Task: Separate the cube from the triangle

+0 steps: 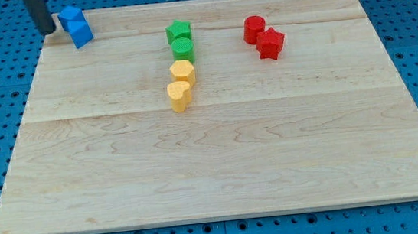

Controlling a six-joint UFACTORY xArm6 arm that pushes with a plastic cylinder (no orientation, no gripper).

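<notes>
Gripperless, my tip (48, 30) holds nothing at the table's (222, 169) top-left corner; the touching blue triangle (70, 16) and blue cube (82, 32) lie just right of it.

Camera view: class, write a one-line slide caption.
My tip sits left of the touching blue cube and blue triangle at the wooden board's top-left corner.
</notes>
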